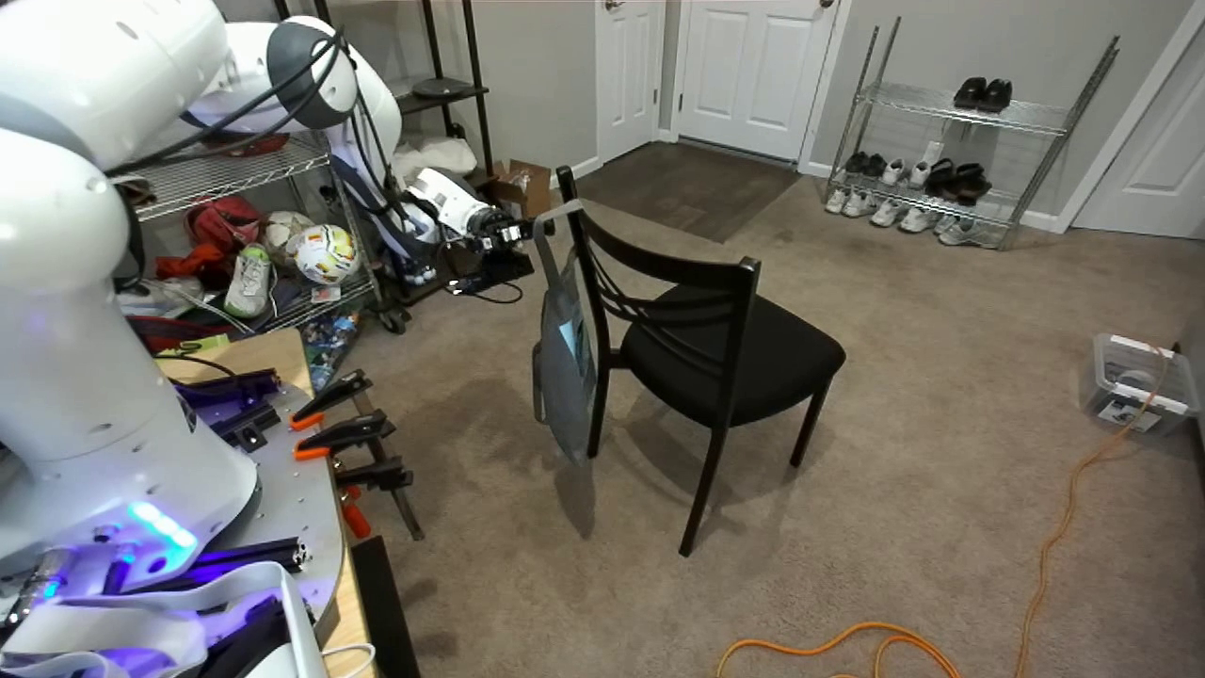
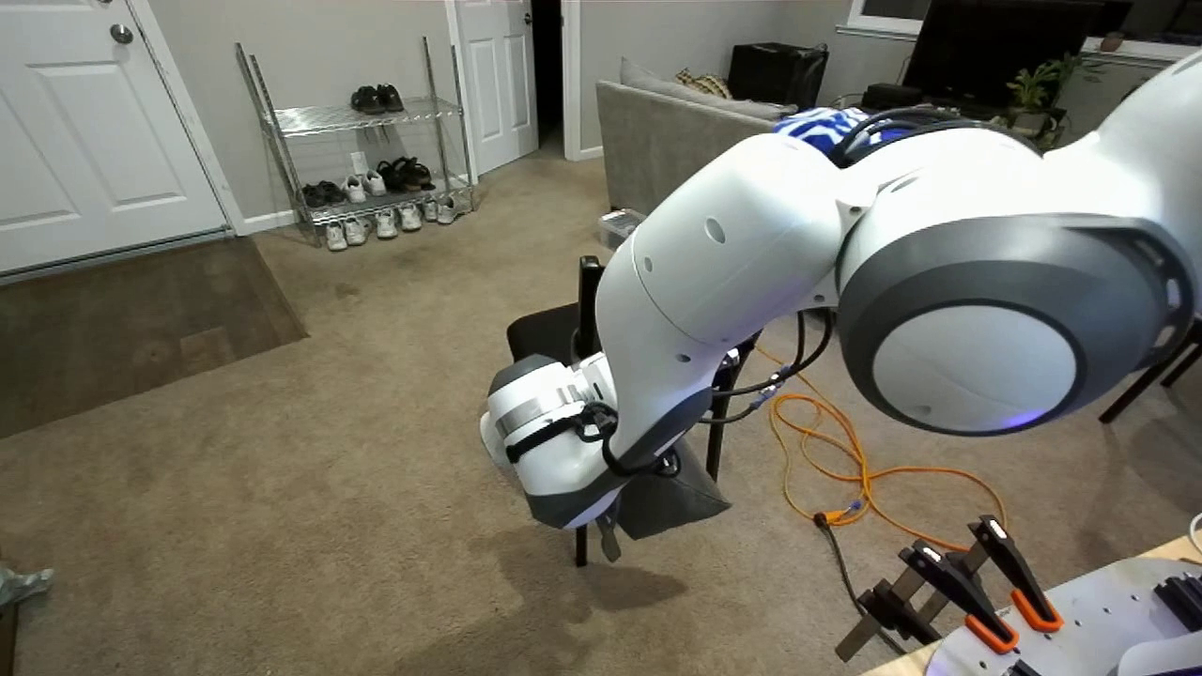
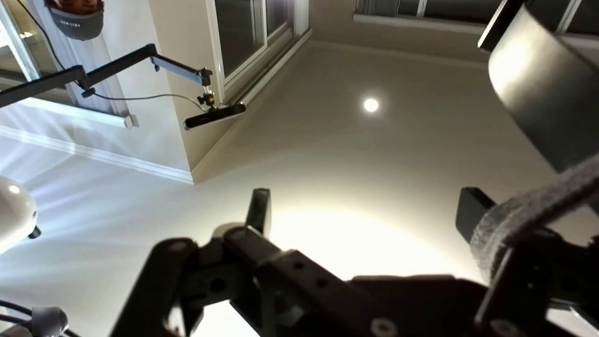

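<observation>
Robot arm point(image 2: 723, 253), up close in an exterior view, partly hides a chair point(image 2: 545, 330). In an exterior view, a gray bag point(image 1: 565, 395) hangs beside the chair's back. Wrist view: the gripper point(image 3: 365, 201) has fingers spread, a gray strap point(image 3: 496, 229) looped over one.

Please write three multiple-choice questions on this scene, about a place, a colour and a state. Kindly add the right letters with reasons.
1. Where is the grey fabric bag?
A) On the metal shoe rack
B) Beside the black cushioned chair
C) In the clear plastic box

2. What colour is the long, looped cable?
A) Orange
B) Green
C) White

3. How does the black jointed gripper stand?
A) Tightly closed
B) Clamping the cable
C) Wide open

1 B: in an exterior view it hangs there; 2 A: orange in both exterior views; 3 C: the wrist view shows fingertips far apart.
</observation>
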{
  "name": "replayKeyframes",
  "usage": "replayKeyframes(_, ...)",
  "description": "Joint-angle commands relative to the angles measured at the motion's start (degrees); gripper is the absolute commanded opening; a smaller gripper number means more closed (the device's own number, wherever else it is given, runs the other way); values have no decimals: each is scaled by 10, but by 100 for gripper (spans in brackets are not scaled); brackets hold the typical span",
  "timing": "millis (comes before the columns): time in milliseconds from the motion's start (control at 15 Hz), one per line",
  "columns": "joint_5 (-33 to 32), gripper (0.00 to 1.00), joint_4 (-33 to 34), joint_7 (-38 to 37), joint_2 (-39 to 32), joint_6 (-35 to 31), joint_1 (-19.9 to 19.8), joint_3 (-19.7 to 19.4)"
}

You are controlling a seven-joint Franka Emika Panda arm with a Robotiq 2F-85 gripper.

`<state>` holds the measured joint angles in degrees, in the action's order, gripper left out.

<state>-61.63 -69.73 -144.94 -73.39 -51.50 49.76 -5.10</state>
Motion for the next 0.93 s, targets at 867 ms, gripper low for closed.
replayKeyframes(867,-135,100,-51,-46,39,142,134,-123)
